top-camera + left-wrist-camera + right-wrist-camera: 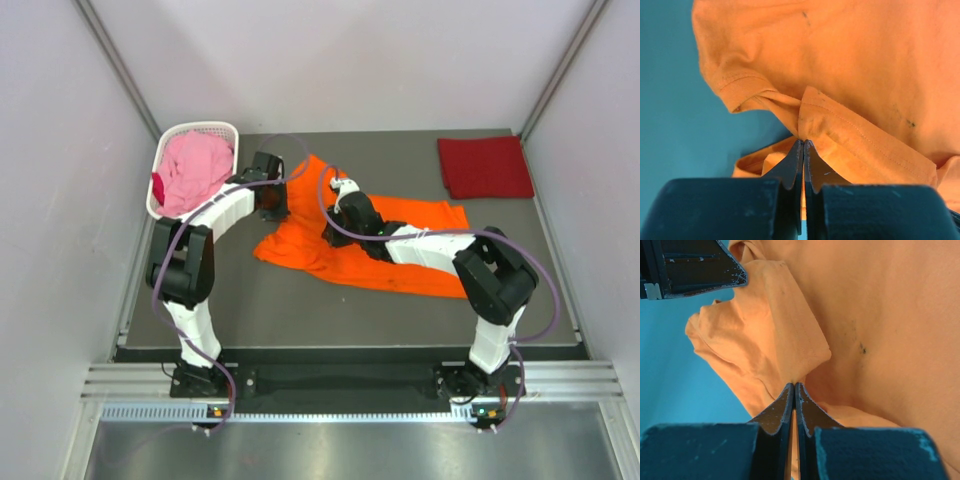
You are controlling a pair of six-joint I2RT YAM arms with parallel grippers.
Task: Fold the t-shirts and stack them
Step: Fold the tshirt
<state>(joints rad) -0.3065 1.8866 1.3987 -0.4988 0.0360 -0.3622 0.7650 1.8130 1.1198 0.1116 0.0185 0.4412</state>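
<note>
- top external: the dark red t-shirt (485, 167) lies folded flat at the far right corner of the table (300, 320), so one of three looks done. the orange t-shirt (300, 252) is spread crumpled mid-table, unfolded, with both arms reaching over its far-left part. the white basket (200, 128) at the far left holds the pink t-shirt (192, 170) in a heap, not yet started. nothing is stacked yet.
- left wrist: the left gripper (803, 145) is closed, its tips pinching a hemmed fold of the orange cloth beside a sleeve.
- right wrist: the right gripper (794, 387) is likewise closed, nipping a raised fold of the same shirt near its edge.
</note>
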